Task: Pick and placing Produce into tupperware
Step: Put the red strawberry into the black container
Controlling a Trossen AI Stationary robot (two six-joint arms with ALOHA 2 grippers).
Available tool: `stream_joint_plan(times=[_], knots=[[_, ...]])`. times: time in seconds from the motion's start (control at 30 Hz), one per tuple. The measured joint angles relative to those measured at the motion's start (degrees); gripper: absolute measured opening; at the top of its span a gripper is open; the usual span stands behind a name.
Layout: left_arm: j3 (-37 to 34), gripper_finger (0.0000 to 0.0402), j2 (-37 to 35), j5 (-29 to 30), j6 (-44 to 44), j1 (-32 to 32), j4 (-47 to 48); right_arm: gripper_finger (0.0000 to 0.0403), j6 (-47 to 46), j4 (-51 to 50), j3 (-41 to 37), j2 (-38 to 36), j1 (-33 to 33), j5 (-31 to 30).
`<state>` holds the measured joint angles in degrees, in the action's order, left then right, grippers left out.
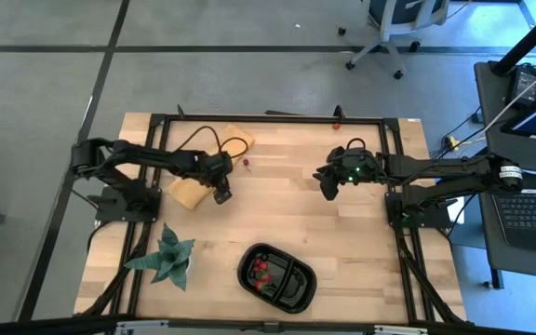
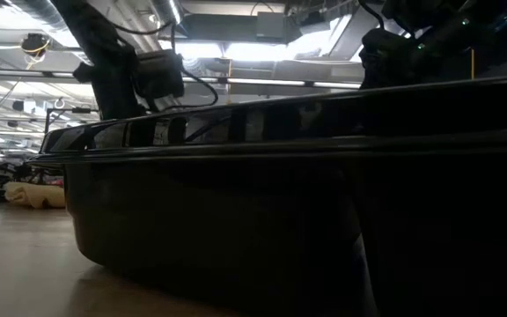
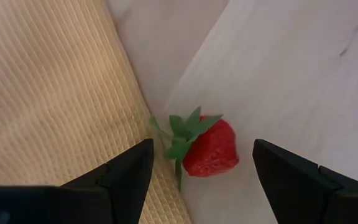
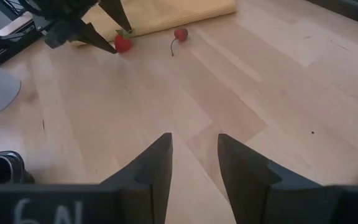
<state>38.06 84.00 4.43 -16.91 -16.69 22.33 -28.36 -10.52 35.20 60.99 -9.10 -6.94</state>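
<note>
A red strawberry (image 3: 211, 149) with a green leafy cap lies on the wooden table against the edge of a tan cloth (image 3: 48, 93). My left gripper (image 3: 202, 146) is open, with one finger on each side of the strawberry and a gap on both sides. In the right wrist view the strawberry (image 4: 123, 42) shows between the left fingers, with a cherry (image 4: 180, 34) lying close by. The black tray (image 1: 291, 288) sits near the table's near edge with a few red fruits (image 1: 261, 270) in one compartment. My right gripper (image 4: 194, 140) is open above bare table at the right.
The tan cloth (image 1: 203, 167) lies at the far left, under the left arm. A green spiky plant (image 1: 167, 258) stands left of the tray. One more small red fruit (image 1: 337, 124) sits by the far edge. The tray wall (image 2: 280, 202) fills the low view.
</note>
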Motion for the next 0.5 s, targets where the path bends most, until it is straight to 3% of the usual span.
stream_joint_plan(times=[0.27,0.5], knots=[[0.3,0.0259,2.8,1.2,-0.2,0.0,-0.4,0.0131,0.1,0.0,0.0,0.0,0.0,0.0],[0.2,0.0212,2.8,1.8,-0.5,0.0,-0.3,0.0131,0.2,0.0,0.0,0.0,0.0,0.0]])
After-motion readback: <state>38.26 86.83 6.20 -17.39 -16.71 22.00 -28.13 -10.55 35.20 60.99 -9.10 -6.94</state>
